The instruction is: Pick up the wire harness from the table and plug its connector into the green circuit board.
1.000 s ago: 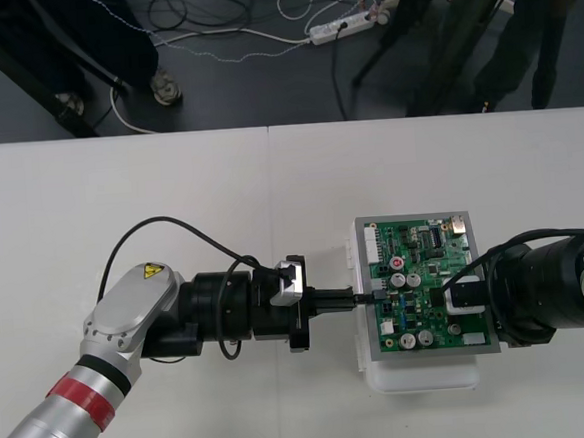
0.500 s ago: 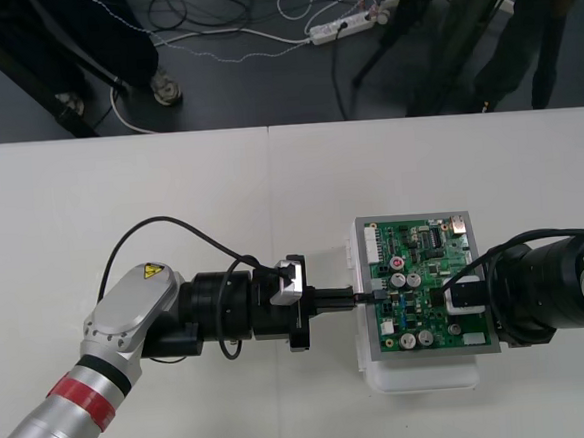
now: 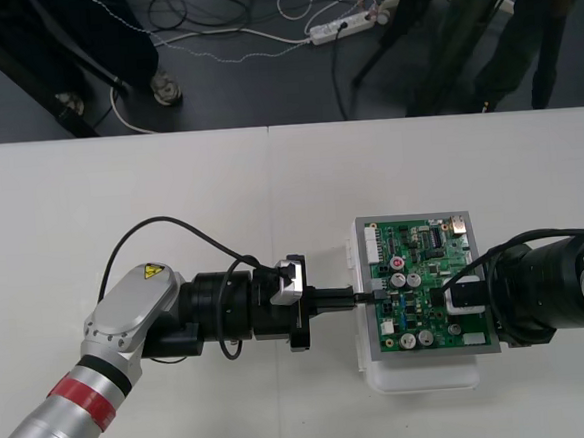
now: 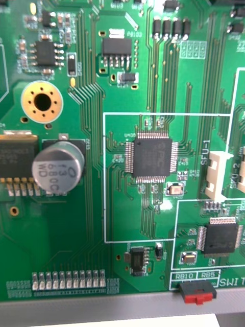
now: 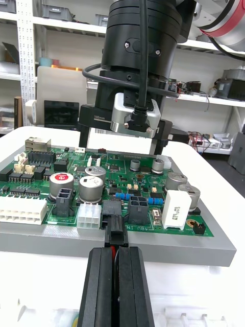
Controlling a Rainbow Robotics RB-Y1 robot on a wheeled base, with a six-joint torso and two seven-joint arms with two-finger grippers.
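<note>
The green circuit board (image 3: 427, 280) sits on its white base (image 3: 423, 375) right of the table's middle. My left gripper (image 3: 356, 300) reaches level to the board's left edge. In the left wrist view this gripper (image 5: 120, 250) is shut on the harness's black plug (image 5: 115, 225), with a red wire between the fingers. The plug's tip lies at the board's (image 5: 117, 179) edge row, between a white connector and a black one; I cannot tell if it is seated. My right gripper (image 3: 465, 297) hangs over the board's right side, seen also from the left wrist as the other gripper (image 5: 133, 115). The right wrist looks closely at the board (image 4: 153, 76).
The pale table (image 3: 170, 187) stretches wide to the left and behind the board. Its far edge meets dark floor with cables and a power strip (image 3: 344, 25). The left arm's black cable loops above its wrist (image 3: 173, 232).
</note>
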